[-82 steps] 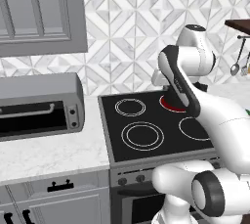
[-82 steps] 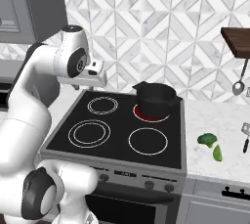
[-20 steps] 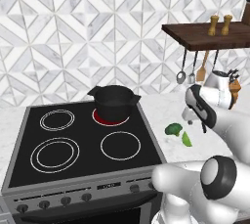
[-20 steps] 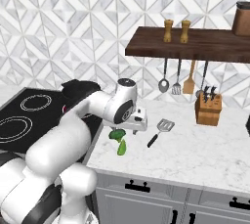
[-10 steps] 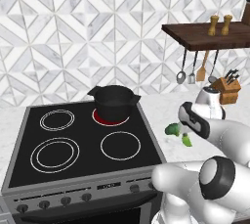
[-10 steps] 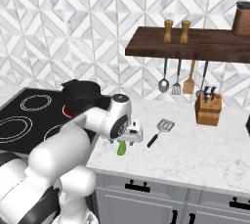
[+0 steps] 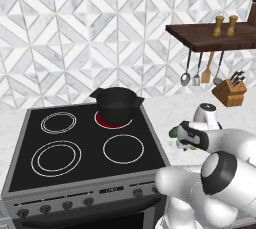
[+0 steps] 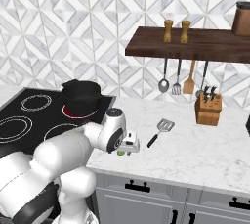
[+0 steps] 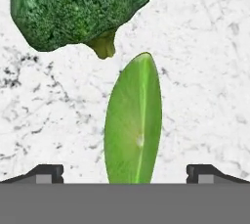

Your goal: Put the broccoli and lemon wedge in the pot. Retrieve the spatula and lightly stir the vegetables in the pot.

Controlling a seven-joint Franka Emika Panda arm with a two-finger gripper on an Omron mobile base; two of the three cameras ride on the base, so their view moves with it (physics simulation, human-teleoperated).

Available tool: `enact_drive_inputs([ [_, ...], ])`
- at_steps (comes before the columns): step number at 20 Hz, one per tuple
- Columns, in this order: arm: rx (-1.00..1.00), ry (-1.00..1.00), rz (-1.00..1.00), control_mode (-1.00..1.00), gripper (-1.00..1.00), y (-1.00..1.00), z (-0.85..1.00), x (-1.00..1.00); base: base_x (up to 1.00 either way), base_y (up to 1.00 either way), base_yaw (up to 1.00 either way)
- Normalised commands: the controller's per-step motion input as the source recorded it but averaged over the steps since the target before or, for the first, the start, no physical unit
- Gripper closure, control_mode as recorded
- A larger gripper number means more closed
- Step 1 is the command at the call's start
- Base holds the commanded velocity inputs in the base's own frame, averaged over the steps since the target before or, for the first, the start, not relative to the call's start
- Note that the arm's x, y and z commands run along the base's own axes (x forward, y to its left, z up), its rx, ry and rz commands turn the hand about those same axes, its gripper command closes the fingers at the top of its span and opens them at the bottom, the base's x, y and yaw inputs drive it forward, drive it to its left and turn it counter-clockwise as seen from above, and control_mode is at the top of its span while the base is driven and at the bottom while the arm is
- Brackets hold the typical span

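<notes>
A black stove [image 7: 75, 148] with four rings on the left, set into a white marble counter [image 8: 205, 152] that runs off to the right. A zigzag tiled wall [image 7: 125, 33] at the far side. A dark wooden shelf [image 8: 195, 44] up on that wall, with two small shakers [image 8: 177, 31] on top and four utensils [image 8: 178, 78] hanging under it. A wooden knife block [image 8: 208, 108] on the counter below the shelf, far right.

On the far right ring, glowing red, the pot [image 7: 116, 104], small, round and black, with two short handles. Cannot tell what is inside.

Right of the stove, low over the near part of the counter, the tool [image 8: 128, 145], wide open and holding nothing. Fingertips [image 9: 46, 173] spread well apart in the hand view, with the lemon wedge [image 9: 133, 123] lying between them, a long green pointed piece flat on the marble. Just past its tip, the broccoli [image 9: 78, 5], bright green and lumpy, stalk pointing at the wedge, close to it but not touching.

A bit to the right of the tool, the spatula [image 8: 161, 130], flat on the counter, slotted head at the far end, dark handle toward the near edge.
</notes>
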Motion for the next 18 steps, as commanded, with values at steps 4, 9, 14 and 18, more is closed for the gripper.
enact_drive_inputs([
  [4,0.0,0.0,0.0,-1.0,-1.0,0.0,-0.47,0.11,0.0,0.0,0.0],
  [9,0.0,0.0,0.0,-1.0,1.0,0.0,-0.36,0.18,0.0,0.0,0.0],
  [14,0.0,0.0,0.0,-1.0,1.0,0.07,-0.27,0.2,0.0,0.0,0.0],
  [18,0.0,-0.02,0.0,-1.0,1.0,0.19,0.01,-0.09,0.0,0.0,0.0],
])
